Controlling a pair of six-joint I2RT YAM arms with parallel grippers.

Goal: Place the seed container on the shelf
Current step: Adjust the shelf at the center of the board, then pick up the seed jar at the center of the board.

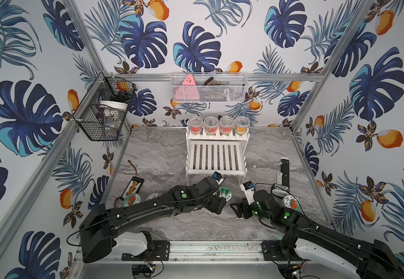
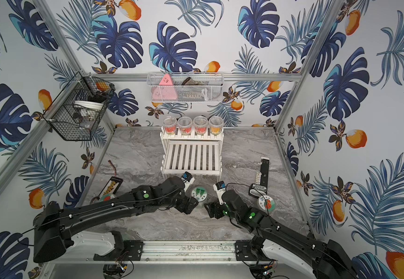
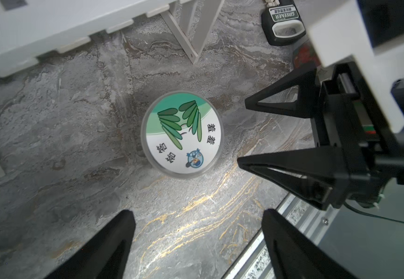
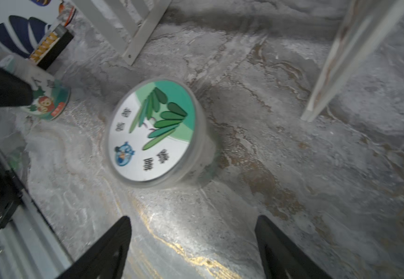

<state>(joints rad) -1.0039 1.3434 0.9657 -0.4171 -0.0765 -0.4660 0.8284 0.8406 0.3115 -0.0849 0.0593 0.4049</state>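
Collision risk: left jaws and right jaws, both open and empty, point at one seed container [image 3: 183, 134]; closing in together, they could clash or tip it. It stands upright on the bench [image 3: 63, 145], just before the shelf [image 1: 216, 170], ahead of both pairs, inside neither.

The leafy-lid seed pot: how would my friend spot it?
Find the white slatted shelf at the back. On the floor before it, between the left gripper and right gripper, stands a round seed pot. Its lid shows green leaves; the red-fruit pots stand farther out on either side.
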